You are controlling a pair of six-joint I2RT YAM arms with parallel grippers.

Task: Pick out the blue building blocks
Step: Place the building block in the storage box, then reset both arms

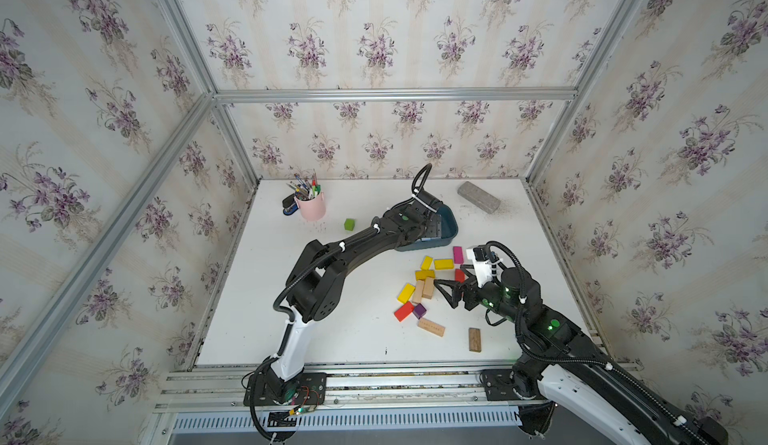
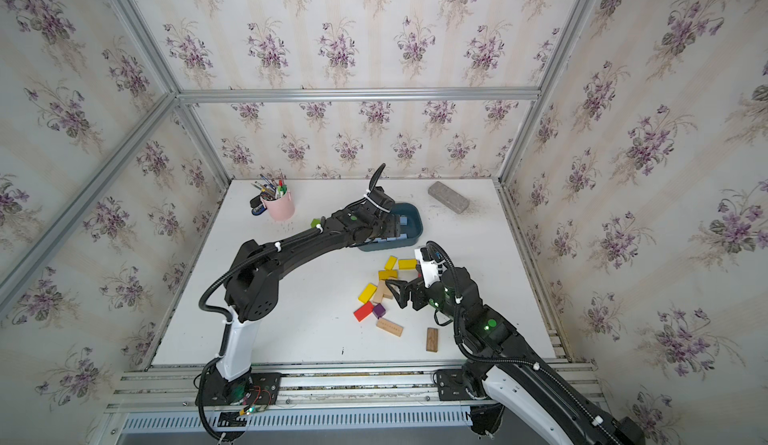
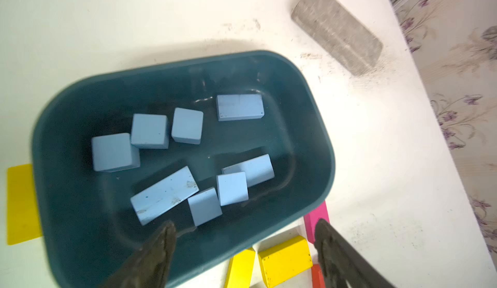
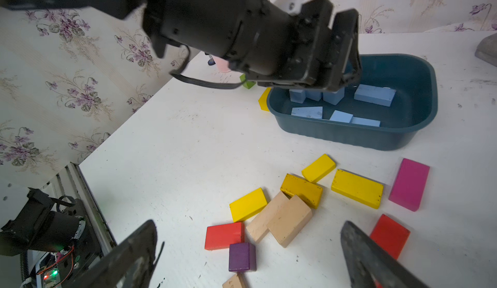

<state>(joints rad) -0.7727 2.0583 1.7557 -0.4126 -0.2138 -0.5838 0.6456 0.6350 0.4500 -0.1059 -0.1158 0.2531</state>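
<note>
The left claw (image 3: 243, 227) hangs wide and empty over the rim of the teal tub (image 3: 161, 85), where the blue building blocks (image 3: 164, 194) lie loose inside, eight by my count, kept apart from the rest. The right claw (image 4: 248, 227), equally wide and empty, hovers over the leftover coloured blocks (image 4: 356, 188) on the tabletop (image 4: 188, 152). None there looks blue, so sorting seems finished.
</note>
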